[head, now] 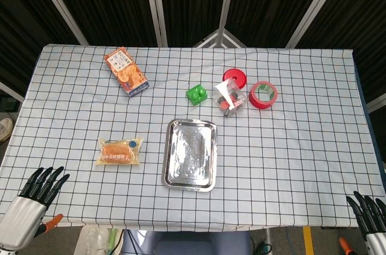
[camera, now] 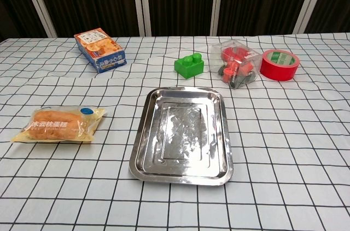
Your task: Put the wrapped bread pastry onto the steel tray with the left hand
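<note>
The wrapped bread pastry (head: 119, 151) (camera: 59, 125) lies flat on the checked cloth, left of the steel tray (head: 190, 154) (camera: 182, 135). The tray holds nothing. My left hand (head: 35, 198) hovers at the near left table edge, fingers straight and apart, holding nothing, well short of the pastry. My right hand (head: 371, 214) shows at the near right corner, fingers spread and holding nothing. Neither hand appears in the chest view.
An orange and blue snack box (head: 126, 72) (camera: 100, 49) lies at the far left. Behind the tray sit a green block (head: 196, 94) (camera: 189, 65), a clear box of red parts (head: 230, 99) (camera: 238, 64), a red lid (head: 234, 76) and a red tape roll (head: 263, 94) (camera: 279, 64).
</note>
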Robot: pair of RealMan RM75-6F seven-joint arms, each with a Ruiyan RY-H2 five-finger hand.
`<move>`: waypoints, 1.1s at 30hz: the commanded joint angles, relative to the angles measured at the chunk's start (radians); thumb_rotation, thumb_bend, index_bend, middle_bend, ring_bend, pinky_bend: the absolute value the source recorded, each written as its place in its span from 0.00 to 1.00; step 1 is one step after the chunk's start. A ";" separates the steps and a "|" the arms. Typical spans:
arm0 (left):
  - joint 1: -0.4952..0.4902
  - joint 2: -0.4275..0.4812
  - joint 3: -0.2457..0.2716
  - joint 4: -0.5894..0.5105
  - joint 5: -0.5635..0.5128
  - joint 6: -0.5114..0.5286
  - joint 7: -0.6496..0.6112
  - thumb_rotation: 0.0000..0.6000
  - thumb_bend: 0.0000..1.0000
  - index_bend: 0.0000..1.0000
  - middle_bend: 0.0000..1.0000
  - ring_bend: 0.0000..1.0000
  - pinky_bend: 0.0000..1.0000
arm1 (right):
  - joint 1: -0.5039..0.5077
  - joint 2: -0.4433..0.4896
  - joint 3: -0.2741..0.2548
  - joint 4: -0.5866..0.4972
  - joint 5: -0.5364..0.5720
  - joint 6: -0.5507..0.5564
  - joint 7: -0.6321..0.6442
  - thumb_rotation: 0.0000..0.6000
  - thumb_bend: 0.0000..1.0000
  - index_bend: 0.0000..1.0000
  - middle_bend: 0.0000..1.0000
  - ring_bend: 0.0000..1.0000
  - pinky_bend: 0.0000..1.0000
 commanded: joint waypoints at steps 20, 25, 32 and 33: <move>-0.244 -0.220 -0.235 -0.067 -0.384 -0.462 0.296 1.00 0.11 0.00 0.00 0.00 0.01 | 0.076 0.043 0.050 -0.042 0.135 -0.121 0.097 1.00 0.30 0.00 0.00 0.00 0.00; -0.347 -0.334 -0.312 -0.004 -0.552 -0.592 0.411 1.00 0.12 0.00 0.00 0.00 0.02 | 0.107 0.068 0.060 -0.047 0.178 -0.180 0.145 1.00 0.30 0.00 0.00 0.00 0.00; -0.434 -0.456 -0.334 0.092 -0.693 -0.664 0.493 1.00 0.16 0.00 0.10 0.05 0.06 | 0.132 0.089 0.088 -0.032 0.260 -0.229 0.210 1.00 0.30 0.00 0.00 0.00 0.00; -0.441 -0.467 -0.334 0.104 -0.700 -0.666 0.492 1.00 0.16 0.00 0.11 0.06 0.06 | 0.135 0.090 0.090 -0.031 0.266 -0.236 0.214 1.00 0.30 0.00 0.00 0.00 0.00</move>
